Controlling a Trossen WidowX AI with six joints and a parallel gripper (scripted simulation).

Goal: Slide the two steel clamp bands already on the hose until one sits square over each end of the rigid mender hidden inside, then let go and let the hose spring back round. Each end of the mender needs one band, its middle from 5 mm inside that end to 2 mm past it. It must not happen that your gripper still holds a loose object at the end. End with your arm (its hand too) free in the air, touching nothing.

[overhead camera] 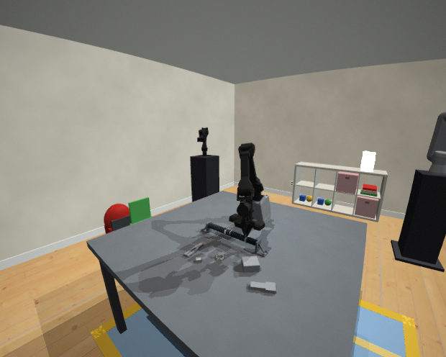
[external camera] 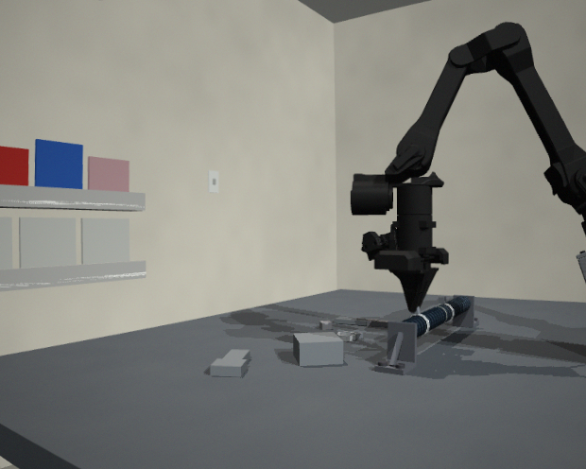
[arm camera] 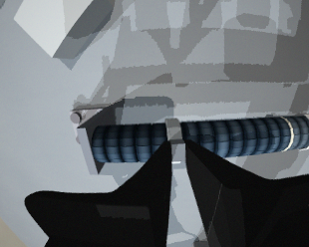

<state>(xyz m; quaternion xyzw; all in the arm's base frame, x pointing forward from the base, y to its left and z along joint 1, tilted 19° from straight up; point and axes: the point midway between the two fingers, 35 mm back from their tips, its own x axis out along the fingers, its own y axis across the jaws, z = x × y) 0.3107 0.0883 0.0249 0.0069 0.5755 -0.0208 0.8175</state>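
A dark blue ribbed hose (overhead camera: 223, 230) (external camera: 439, 314) (arm camera: 237, 136) lies level in a grey stand (overhead camera: 262, 249) (external camera: 402, 345) on the table. Two steel clamp bands sit on it. My gripper (overhead camera: 245, 236) (external camera: 416, 308) (arm camera: 176, 146) points straight down and is shut on the near band (external camera: 425, 320) (arm camera: 173, 128), which sits some way in from the hose's near end. The far band (overhead camera: 227, 231) (external camera: 450, 308) (arm camera: 287, 132) sits further along the hose. The mender inside the hose is hidden.
A grey block (overhead camera: 250, 263) (external camera: 318, 348) (arm camera: 56, 9) and a flat stepped block (overhead camera: 262, 286) (external camera: 230, 364) lie in front of the stand. A loose ring (overhead camera: 219, 255) and small metal parts (overhead camera: 193, 249) lie beside the hose.
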